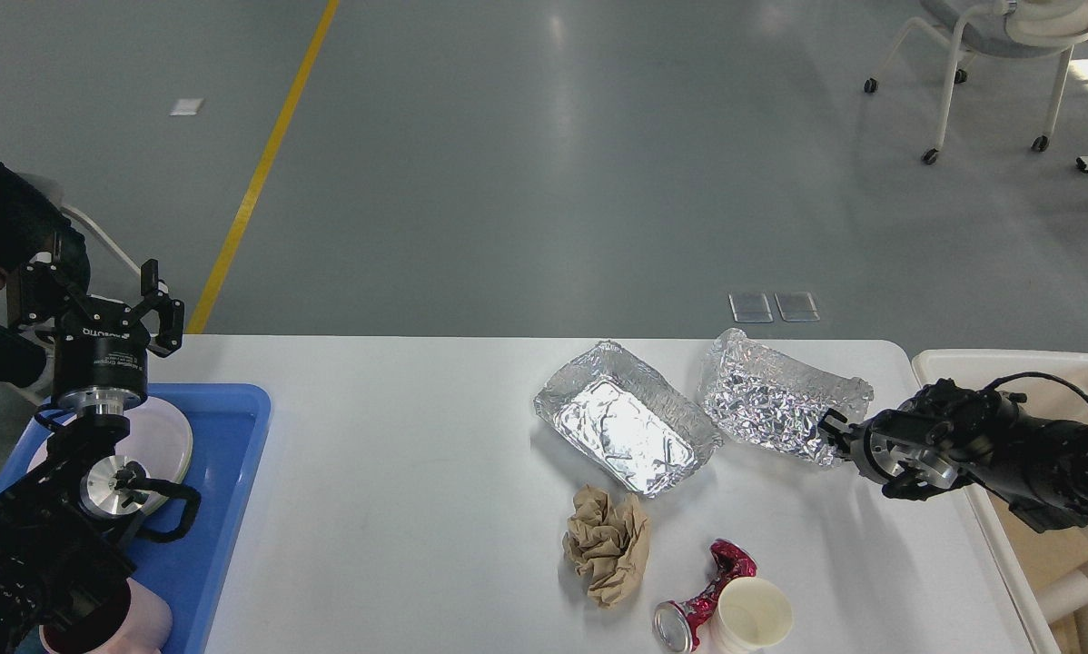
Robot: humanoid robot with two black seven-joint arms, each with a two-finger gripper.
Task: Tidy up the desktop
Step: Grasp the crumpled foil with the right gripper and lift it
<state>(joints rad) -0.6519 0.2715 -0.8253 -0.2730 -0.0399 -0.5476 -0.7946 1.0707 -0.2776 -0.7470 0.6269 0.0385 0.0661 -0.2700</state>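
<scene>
Across the frame's lower half the white surface (399, 509) is far from tidy, foil tray (626, 429), paper wad (608, 543), crushed can (703, 595) and cup (755, 618) remaining, right end effector (833, 434) gripping crumpled foil (771, 395), left end effector (99, 291) spread empty.

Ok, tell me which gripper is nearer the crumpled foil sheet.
Right. The right gripper is at the crumpled foil sheet, on its right edge. The left gripper is far off across the desktop, raised above the blue tray.
</scene>
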